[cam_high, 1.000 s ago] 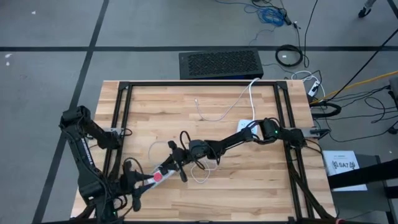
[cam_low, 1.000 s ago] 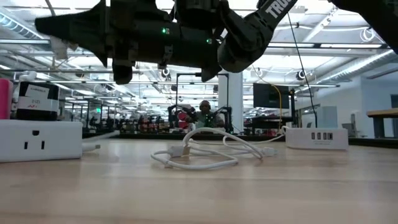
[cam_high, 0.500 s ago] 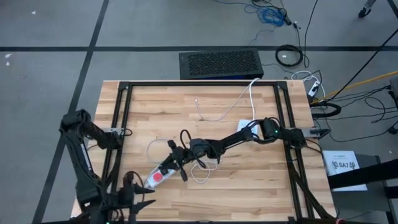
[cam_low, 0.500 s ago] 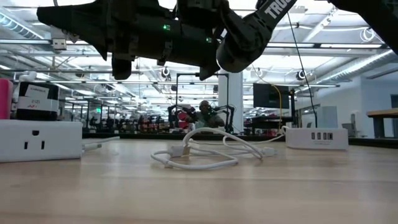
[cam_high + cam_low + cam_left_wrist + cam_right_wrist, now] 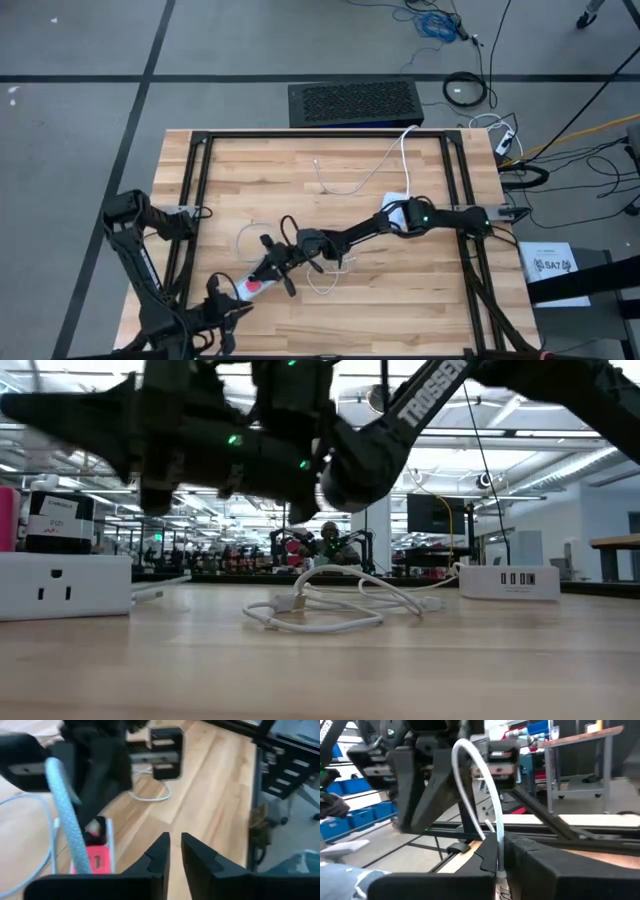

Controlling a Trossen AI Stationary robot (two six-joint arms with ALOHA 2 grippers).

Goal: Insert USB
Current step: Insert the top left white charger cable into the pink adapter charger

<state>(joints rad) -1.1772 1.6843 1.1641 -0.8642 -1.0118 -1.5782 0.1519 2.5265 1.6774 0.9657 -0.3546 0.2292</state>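
High view: right pincer (image 5: 268, 262), lower centre, is clamping the white USB cable (image 5: 322, 283) above the red-buttoned power strip (image 5: 254, 283), likely lining up insertion, while left pincer (image 5: 226, 318), narrowly parted, is closing empty at the tabletop (image 5: 400, 300) edge.

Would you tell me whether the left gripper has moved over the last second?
Yes. The left gripper has pulled back from the power strip, toward the table's near edge.

Matt butcher-block wood table (image 5: 400, 300) — smooth white plastic-looking cable (image 5: 340, 605), braided in places.
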